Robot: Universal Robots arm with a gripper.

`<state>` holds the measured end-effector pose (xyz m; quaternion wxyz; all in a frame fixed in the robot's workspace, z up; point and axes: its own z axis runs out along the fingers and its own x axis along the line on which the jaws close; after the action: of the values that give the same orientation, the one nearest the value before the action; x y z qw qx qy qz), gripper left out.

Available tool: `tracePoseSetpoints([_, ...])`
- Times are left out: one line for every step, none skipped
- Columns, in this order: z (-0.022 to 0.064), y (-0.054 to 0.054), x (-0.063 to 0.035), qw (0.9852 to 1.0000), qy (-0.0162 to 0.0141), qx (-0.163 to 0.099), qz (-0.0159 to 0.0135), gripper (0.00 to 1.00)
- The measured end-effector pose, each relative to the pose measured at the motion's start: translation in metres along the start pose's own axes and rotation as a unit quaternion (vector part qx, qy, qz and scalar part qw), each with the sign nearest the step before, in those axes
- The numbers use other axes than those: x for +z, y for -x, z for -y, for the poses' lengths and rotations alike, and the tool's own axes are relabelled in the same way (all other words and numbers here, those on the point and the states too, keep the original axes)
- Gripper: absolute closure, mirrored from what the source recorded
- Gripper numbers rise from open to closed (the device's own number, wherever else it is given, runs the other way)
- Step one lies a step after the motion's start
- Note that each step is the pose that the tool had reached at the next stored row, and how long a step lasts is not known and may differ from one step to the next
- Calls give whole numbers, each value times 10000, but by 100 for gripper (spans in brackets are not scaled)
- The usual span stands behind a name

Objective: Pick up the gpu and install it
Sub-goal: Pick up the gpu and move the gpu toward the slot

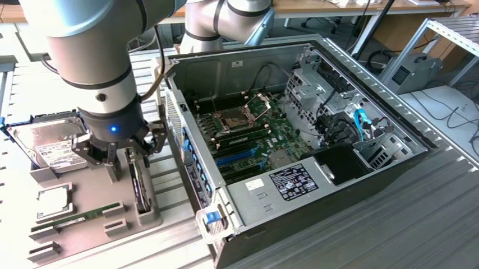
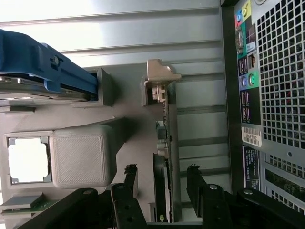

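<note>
Placement, exterior view: gpu (image 1: 137, 190) stands on edge in a grey holder (image 1: 90, 193) on the surface, right under the tool (image 1: 125, 165). The open computer case (image 1: 299, 140) is at 3 o'clock, the hard drive (image 1: 53, 145) at 9 o'clock. The card is probably light, stiff, thin and fragile, best pinched across its flat faces mid-length, clear of the bracket. Wrist view: tool (image 2: 161, 179) spread, fingers (image 2: 129, 179) straddling the gpu (image 2: 161, 191) with a gap on each side. The silver bracket (image 2: 159, 78) is at the far end. Case wall (image 2: 276, 95) near, so sideways room is tight; open room overhead.
</note>
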<state>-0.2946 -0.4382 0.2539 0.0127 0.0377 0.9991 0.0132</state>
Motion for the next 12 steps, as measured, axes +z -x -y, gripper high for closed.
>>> tracePoseSetpoints([0,0,6,10000,1,0,1,45])
tracePoseSetpoints([0,-1,10,10000,1,0,1,45])
tracePoseSetpoints([0,-1,16,10000,2,0,2,45])
tracePoseSetpoints([0,-1,20,10000,1,0,1,45])
tracePoseSetpoints([0,-1,24,10000,1,0,1,45])
tracePoseSetpoints([0,-1,29,10000,1,0,1,45])
tracePoseSetpoints([1,-1,35,10000,1,0,1,45])
tracePoseSetpoints([1,-1,41,10000,1,0,1,45])
tracePoseSetpoints([1,-2,47,10000,1,0,1,45])
tracePoseSetpoints([1,-2,51,10000,1,0,1,45])
tracePoseSetpoints([1,-2,63,10000,1,0,1,45])
tracePoseSetpoints([1,-2,74,10000,1,0,1,45])
